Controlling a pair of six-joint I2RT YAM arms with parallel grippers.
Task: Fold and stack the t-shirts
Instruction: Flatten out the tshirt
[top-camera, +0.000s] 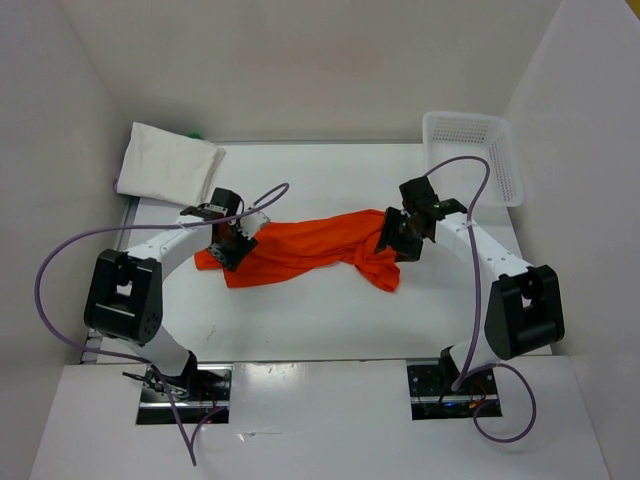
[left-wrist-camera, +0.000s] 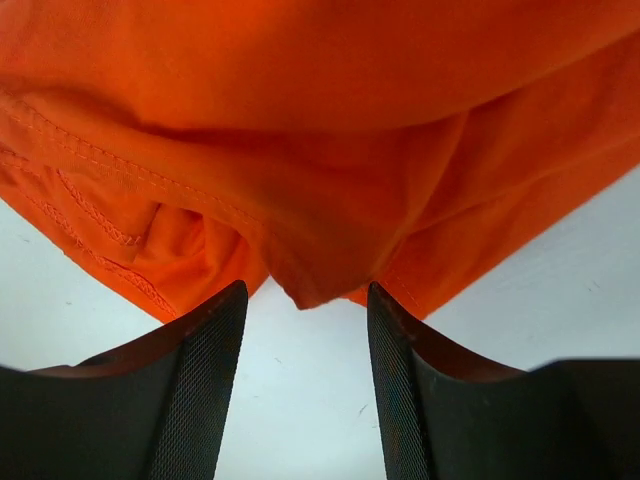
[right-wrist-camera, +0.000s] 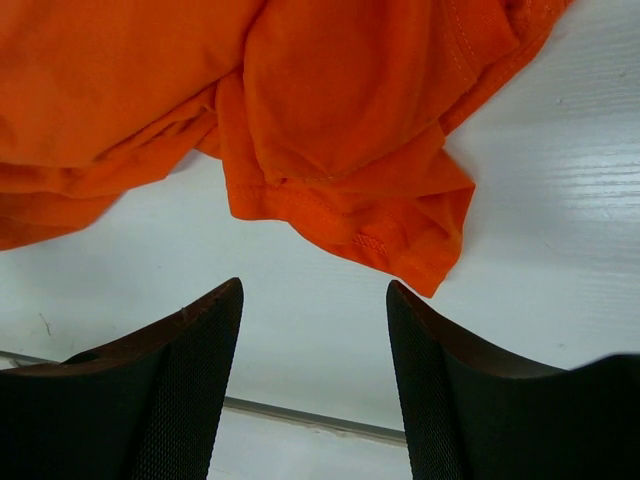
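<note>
Barred across the middle of the white tabletop (top-camera: 320, 320) by a crumpled orange-red cloth t-shirt (top-camera: 300, 250). Passable along the bare strip nearer than it, and along the far strip between a folded white cloth t-shirt (top-camera: 168, 165) at far left and a white plastic mesh basket (top-camera: 480, 150) at far right.

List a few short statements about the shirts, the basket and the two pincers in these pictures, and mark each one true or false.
1. The orange shirt lies rumpled, not folded, in the middle of the table. True.
2. The white shirt lies inside the basket. False: it lies folded at the far left corner, and the basket stands at the far right corner.
3. The left pincer is shut on the orange shirt. False: its jaws stand open, with a fold of cloth just at the tips.
4. The right pincer is open, with bare table between its fingers. True.
</note>
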